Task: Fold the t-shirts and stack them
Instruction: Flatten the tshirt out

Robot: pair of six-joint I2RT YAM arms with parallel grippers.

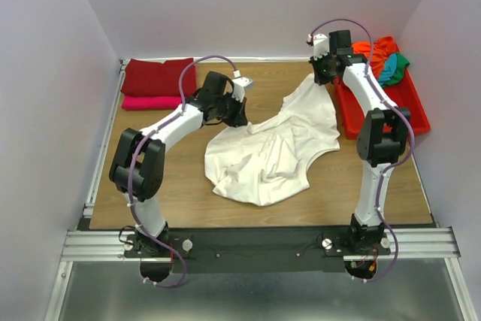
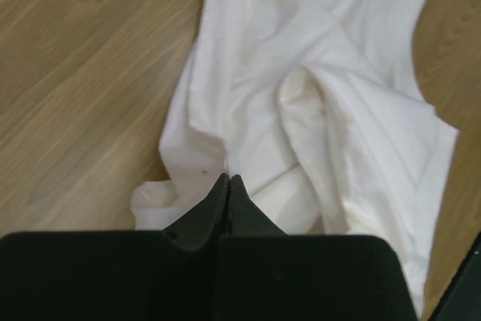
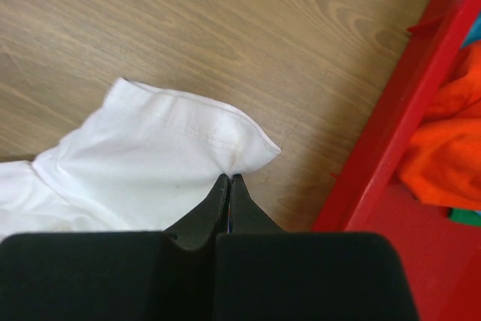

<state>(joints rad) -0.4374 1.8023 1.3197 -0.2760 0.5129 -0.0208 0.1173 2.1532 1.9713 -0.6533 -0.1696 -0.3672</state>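
Note:
A large cream-white t-shirt lies crumpled on the wooden table; it also shows in the left wrist view and the right wrist view. My left gripper is shut on its left edge. My right gripper is shut on its far hemmed corner, lifting it. A dark red folded shirt lies on a bright pink one at the back left. Orange, teal and green shirts are piled in the tray.
A rigid red plastic tray stands at the back right, close beside my right gripper; its wall shows in the right wrist view. White walls enclose the table on three sides. A metal rail runs along the left edge.

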